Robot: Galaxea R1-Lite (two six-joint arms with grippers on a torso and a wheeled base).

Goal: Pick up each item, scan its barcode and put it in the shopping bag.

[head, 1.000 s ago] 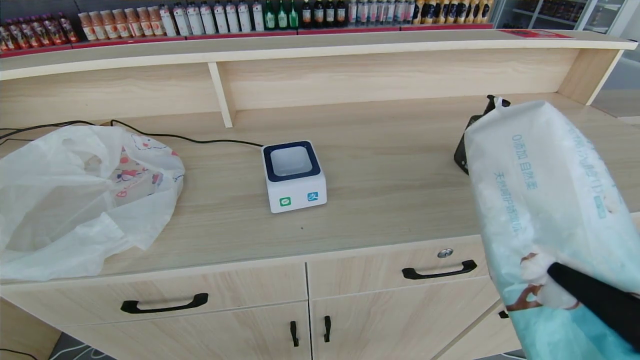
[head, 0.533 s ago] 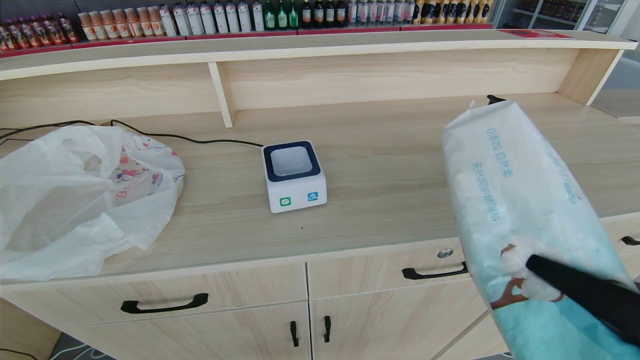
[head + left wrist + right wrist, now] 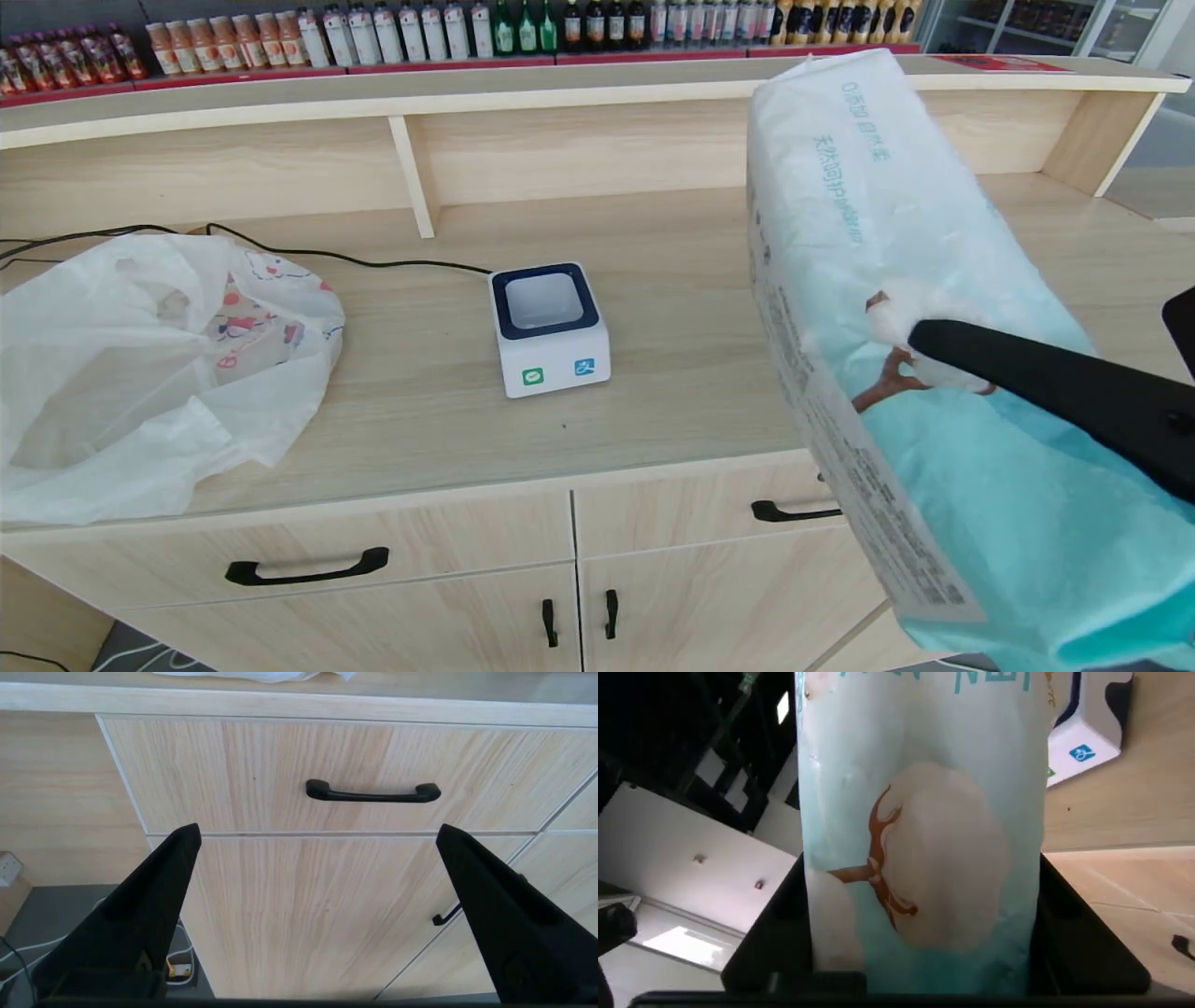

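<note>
Head view: right end effector (image 3: pixel 934 341) pinching tissue pack (image 3: pixel 868 187) mid-body, held tilted over counter (image 3: pixel 700 373) nr scanner (image 3: pixel 549 327).

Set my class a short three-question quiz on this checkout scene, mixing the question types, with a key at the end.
1. True or false: the right pincer grips the soft pack.
2. What lies on the counter, on the robot's left of the scanner? A: a mug; B: the shopping bag; C: a box.
3. Fill in: the left pincer, facing a drawer, is ___.
Key: 1 true; 2 B; 3 open.
</note>
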